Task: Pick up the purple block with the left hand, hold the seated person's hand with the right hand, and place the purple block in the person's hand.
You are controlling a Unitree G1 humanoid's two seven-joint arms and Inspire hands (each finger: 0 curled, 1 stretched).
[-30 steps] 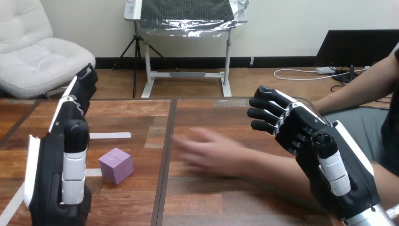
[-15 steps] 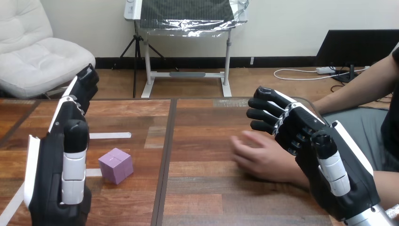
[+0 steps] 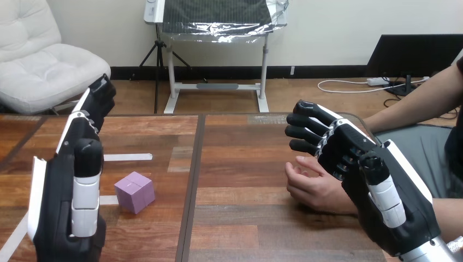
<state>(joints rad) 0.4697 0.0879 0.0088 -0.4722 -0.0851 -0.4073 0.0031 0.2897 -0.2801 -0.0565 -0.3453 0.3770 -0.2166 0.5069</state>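
The purple block (image 3: 134,191) lies on the wooden table (image 3: 240,218), left of the centre seam. My left hand (image 3: 71,185) stands edge-up just left of the block, fingers straight, holding nothing. My right hand (image 3: 360,174) hovers at the right, fingers relaxed and empty. The person's hand (image 3: 311,183) rests on the table beneath and just left of my right hand, on its side, thumb uppermost, with fingers loosely curled. I cannot tell whether the two touch; my fingers are not curled round it.
Strips of white tape (image 3: 126,157) mark the table behind and beside the block. The person's forearm (image 3: 447,210) comes in from the right edge, under my right arm.
The person's hand has pulled back to the right from mid-table and come to rest on its side beneath my right hand. Both of my hands and the block have stayed put.
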